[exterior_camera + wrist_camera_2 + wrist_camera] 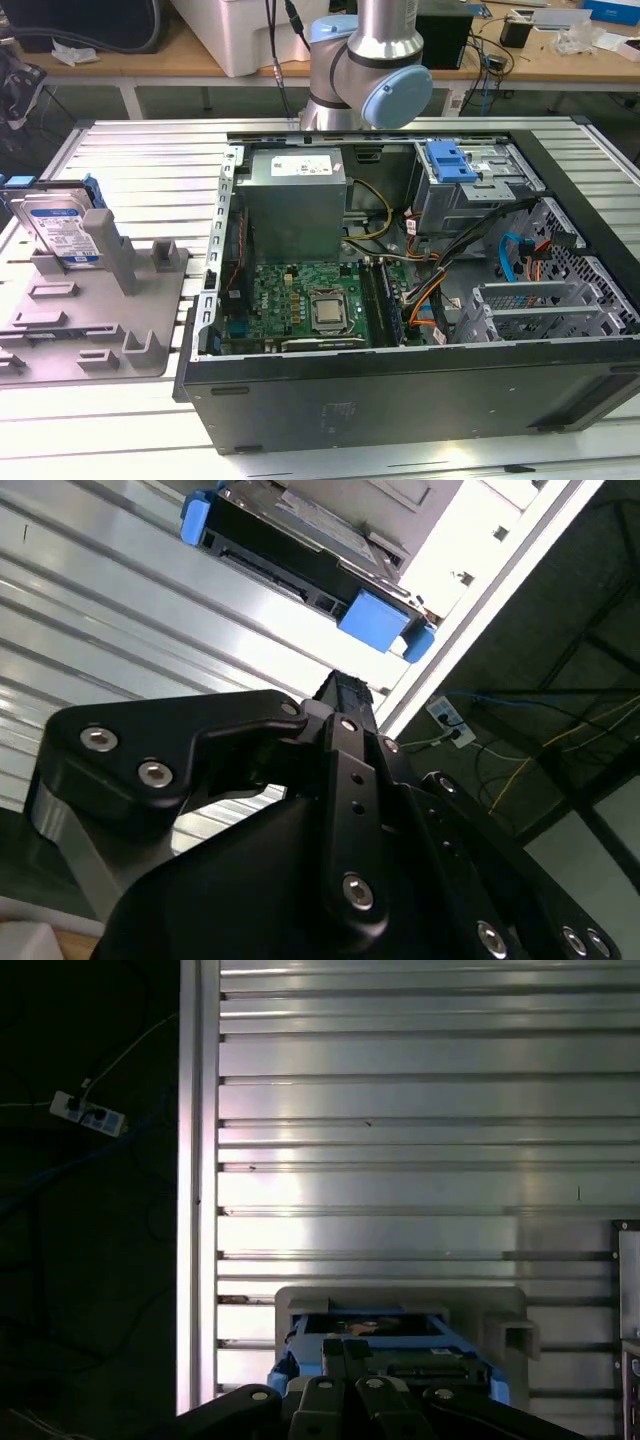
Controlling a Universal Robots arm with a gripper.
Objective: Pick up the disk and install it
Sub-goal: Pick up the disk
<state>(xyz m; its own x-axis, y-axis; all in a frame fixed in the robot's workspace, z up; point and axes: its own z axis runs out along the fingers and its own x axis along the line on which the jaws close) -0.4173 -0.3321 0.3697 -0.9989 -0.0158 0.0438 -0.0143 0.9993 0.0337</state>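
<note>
The claw point(345, 1346) is closed on nothing, its fingers pressed together. The disk point(440, 1346) sits straight ahead of its tips, close but not touching, and a strip of table shows between them in the second wrist view. In the exterior view the disk point(58, 232) stands on edge in a grey holder point(120, 300). It is silver with a white-and-blue label and a blue carrier round its edges. Under everything is a ribbed aluminium table point(150, 150). An open computer case point(400, 390) lies beside the holder, and a wooden workbench point(120, 60) stands behind.
</note>
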